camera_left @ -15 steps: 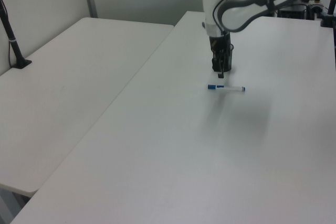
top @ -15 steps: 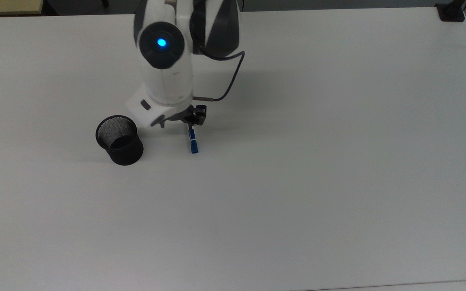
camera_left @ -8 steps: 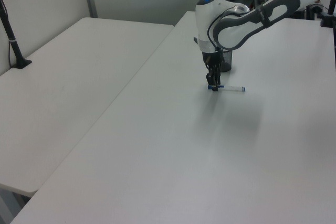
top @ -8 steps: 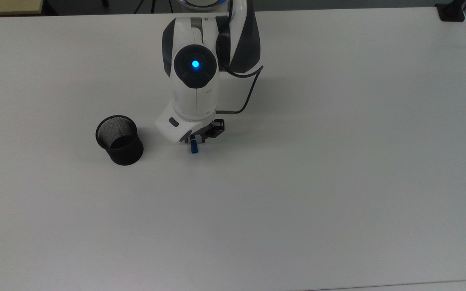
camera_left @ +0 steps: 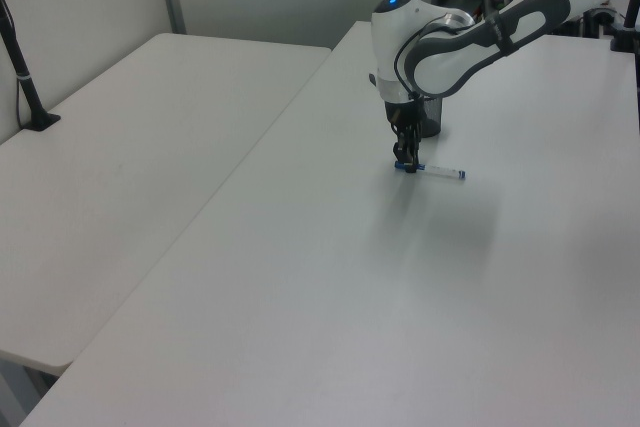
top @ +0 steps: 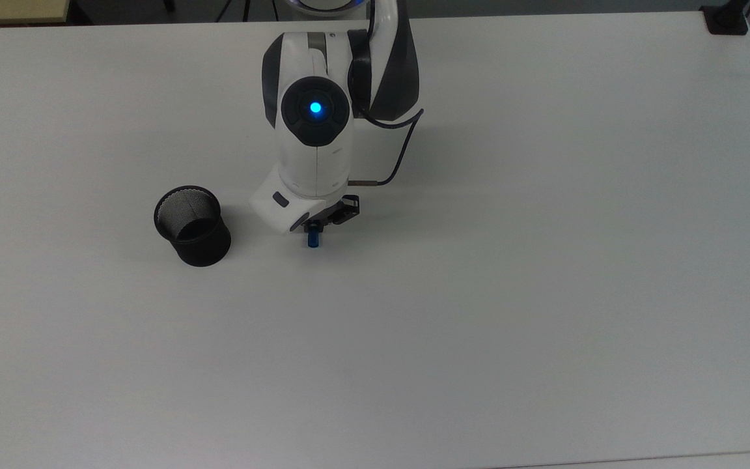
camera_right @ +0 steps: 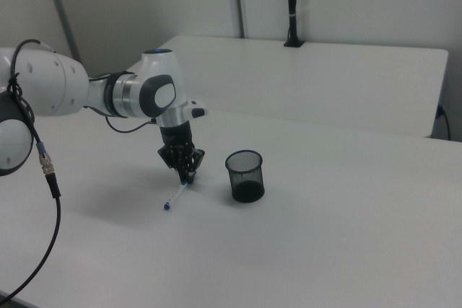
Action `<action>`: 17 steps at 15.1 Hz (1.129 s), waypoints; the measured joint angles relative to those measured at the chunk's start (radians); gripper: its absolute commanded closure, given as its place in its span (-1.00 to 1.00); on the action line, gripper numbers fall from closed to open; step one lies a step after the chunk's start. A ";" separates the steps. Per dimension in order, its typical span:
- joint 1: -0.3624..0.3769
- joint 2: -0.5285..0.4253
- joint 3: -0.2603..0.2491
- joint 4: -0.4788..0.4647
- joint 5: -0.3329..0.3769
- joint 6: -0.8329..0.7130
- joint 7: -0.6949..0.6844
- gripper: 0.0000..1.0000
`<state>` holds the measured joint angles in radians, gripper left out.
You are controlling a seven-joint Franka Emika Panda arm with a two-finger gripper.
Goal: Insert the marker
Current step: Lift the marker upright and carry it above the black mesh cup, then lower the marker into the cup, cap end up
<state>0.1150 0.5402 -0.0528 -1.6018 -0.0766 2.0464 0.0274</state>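
The marker (camera_left: 440, 171) lies flat on the white table, white barrel with blue ends. My gripper (camera_left: 405, 161) is down over its blue-capped end, fingers drawn together on it. In the top view just the blue cap of the marker (top: 312, 240) pokes out below the gripper (top: 314, 227); the arm hides the barrel. In the right view the marker (camera_right: 175, 196) slants away from the gripper (camera_right: 187, 176) toward the right view's lower left. The black mesh cup (top: 193, 225) stands upright and empty, a short way off at the top view's left of the gripper.
The cup (camera_right: 245, 176) is the one other object on the table (top: 512, 293). A second white table (camera_left: 120, 157) adjoins at the left view's left, with a black post (camera_left: 20, 62) on it. A dark cable (top: 401, 153) loops off the wrist.
Over the last second the arm shifted a little and lowered onto the marker's capped end. In the last half second it settled lower, and the marker's far end shifted slightly.
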 measured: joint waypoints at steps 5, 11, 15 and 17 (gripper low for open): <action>-0.003 -0.105 0.000 0.035 0.000 0.000 0.000 0.61; -0.106 -0.272 -0.013 0.040 0.000 0.033 -0.001 0.63; -0.186 -0.300 -0.050 0.039 -0.001 0.076 -0.055 0.63; -0.204 -0.300 -0.057 0.032 -0.001 0.081 -0.075 0.63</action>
<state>-0.0887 0.2405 -0.1096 -1.5700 -0.0774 2.1272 -0.0471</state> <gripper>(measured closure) 0.815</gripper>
